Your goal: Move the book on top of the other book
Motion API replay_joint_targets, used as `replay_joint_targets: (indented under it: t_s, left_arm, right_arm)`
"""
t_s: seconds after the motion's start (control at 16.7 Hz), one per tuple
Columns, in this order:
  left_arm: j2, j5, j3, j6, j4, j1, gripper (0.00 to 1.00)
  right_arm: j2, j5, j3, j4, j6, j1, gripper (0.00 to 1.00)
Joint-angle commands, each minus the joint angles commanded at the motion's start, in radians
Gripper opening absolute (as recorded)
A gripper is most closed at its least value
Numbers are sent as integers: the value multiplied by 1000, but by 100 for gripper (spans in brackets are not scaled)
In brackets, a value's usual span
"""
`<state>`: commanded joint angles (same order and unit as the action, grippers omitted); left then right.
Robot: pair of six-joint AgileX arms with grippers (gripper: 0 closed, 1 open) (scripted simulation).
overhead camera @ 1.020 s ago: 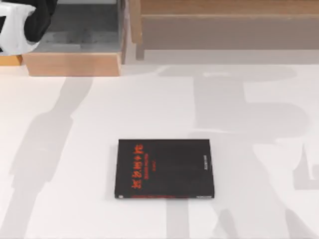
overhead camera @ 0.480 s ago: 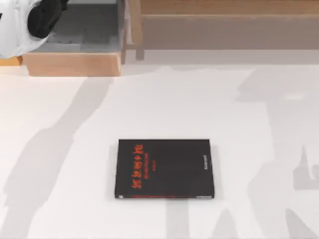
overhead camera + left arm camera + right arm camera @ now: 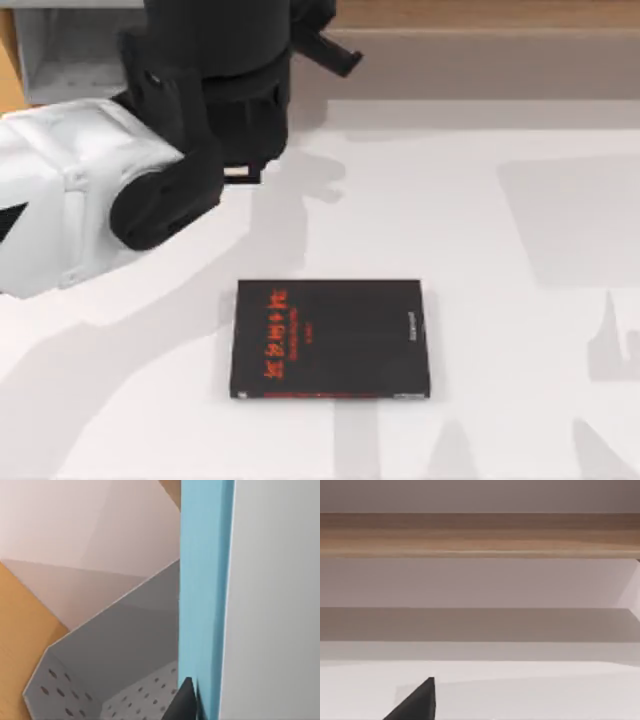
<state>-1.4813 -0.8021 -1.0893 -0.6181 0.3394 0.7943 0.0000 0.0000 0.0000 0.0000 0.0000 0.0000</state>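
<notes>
Our left arm [image 3: 130, 180] reaches across the upper left of the table [image 3: 500, 330], its white forearm and black wrist housing hanging above the surface. In the left wrist view, the light blue book [image 3: 202, 595] stands on edge right against the camera, its blue cover running the height of the picture with a broad pale face beside it. One dark fingertip [image 3: 184, 700] of the left gripper presses against the blue cover, so we read the gripper as pinching the book, though the opposite finger is hidden by the book itself. Beyond the book in that view lie a grey perforated bin [image 3: 100, 680] and a wooden surface [image 3: 20, 645], both well apart from the gripper.

The black book with red lettering [image 3: 331, 339] lies flat near the middle of the table, below and to the right of the left arm's wrist and clear of it, its spine edge toward the near side.

In the right wrist view we see a dark fingertip [image 3: 417, 700] of the right gripper, a pale table surface beneath it and a wooden shelf rail [image 3: 480, 535] farther off; we cannot tell how that gripper's fingers stand.
</notes>
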Motion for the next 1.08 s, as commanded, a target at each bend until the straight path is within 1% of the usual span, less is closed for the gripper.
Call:
replay_joint_targets:
  t_s: [0.12, 0.24, 0.42, 0.54, 0.66, 1.08]
  left_arm:
    - [-17, -58, 83, -62, -75, 112, 0]
    - [-68, -95, 164, -99, -150, 213, 0]
    - [-171, -119, 263, -114, -245, 333, 0]
    - [-228, -120, 310, -108, -291, 387, 0]
    - [-258, -117, 333, -101, -314, 412, 0]
    - [-266, -110, 334, -114, -296, 403, 0]
  right_arm:
    - [0, 0, 0, 0, 0, 0, 100]
    - [0, 0, 0, 0, 0, 0, 100]
    - [0, 0, 0, 0, 0, 0, 100]
    - [0, 0, 0, 0, 0, 0, 100]
    - [0, 0, 0, 0, 0, 0, 100]
    - [0, 0, 0, 0, 0, 0, 100]
